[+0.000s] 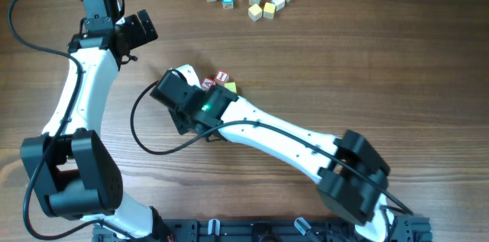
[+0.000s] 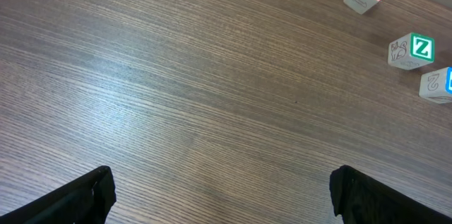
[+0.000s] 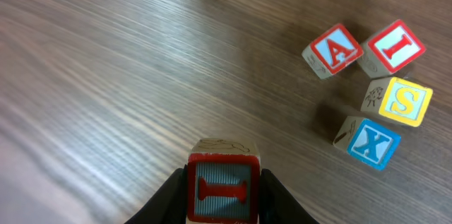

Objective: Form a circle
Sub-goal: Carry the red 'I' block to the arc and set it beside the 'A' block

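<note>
Right wrist view: the right gripper (image 3: 223,194) pinches a red-lettered cube (image 3: 222,181) over the worktop (image 3: 141,61). The circle (image 3: 395,100) is only an arc of four cubes here, A, I, S and a blue X, off to the upper right of the held one. Overhead, the left gripper (image 1: 141,28) stands spread wide, well apart from the loose cubes (image 1: 256,1).

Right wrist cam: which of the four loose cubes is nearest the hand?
The blue X cube, lowest in frame of the cluster; the red A, red I and yellow S sit farther off.
</note>
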Motion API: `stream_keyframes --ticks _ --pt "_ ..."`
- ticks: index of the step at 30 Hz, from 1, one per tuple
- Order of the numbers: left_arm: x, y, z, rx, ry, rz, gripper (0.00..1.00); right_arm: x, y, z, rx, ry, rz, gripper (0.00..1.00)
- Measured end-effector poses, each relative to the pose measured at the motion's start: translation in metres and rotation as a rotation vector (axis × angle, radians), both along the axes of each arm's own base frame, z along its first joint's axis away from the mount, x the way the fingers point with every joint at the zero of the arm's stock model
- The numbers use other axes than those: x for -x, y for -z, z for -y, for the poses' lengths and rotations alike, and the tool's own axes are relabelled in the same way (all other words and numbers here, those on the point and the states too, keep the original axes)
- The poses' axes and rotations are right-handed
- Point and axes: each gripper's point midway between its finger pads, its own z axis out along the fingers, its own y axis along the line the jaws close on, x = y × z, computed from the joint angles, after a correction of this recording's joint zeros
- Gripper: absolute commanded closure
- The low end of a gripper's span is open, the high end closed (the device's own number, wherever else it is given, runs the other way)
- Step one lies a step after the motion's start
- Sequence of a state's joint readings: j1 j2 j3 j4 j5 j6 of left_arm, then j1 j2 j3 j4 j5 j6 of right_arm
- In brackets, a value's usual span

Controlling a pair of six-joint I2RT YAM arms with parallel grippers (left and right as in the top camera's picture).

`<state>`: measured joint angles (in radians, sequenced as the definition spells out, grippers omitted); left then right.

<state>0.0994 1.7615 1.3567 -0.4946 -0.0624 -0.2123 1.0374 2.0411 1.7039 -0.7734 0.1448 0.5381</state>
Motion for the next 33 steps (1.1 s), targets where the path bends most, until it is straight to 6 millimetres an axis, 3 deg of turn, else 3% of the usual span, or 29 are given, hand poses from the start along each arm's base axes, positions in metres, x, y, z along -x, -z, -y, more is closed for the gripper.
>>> stream_keyframes --ticks 6,15,17,26,27,28,29,33 --pt "0.000 0.000 0.000 0.001 0.000 0.000 0.00 -0.005 0.040 -0.002 0.057 0.015 -0.020 0.77" --pt "0.000 0.000 0.000 0.000 0.001 0.000 0.00 -0.018 0.080 0.006 0.091 0.097 -0.058 0.77" --pt "0.000 0.000 0.000 0.000 0.000 0.000 0.00 -0.025 0.081 0.008 0.079 0.125 -0.059 0.76" --pt "0.000 0.000 0.000 0.001 0.000 0.000 0.00 -0.030 0.084 0.017 0.082 0.174 -0.077 0.36" --pt "0.000 0.000 0.000 0.001 0.000 0.000 0.00 -0.029 0.084 0.018 0.088 0.172 -0.080 0.24" --pt "0.000 0.000 0.000 0.000 0.000 0.000 0.00 -0.028 0.085 0.018 0.087 0.173 -0.084 0.05" --pt "0.000 0.000 0.000 0.000 0.000 0.000 0.00 -0.028 0.085 0.017 0.083 0.176 -0.088 0.00" --pt "0.000 0.000 0.000 0.000 0.000 0.000 0.00 -0.023 0.085 0.009 0.047 0.152 -0.120 0.00"
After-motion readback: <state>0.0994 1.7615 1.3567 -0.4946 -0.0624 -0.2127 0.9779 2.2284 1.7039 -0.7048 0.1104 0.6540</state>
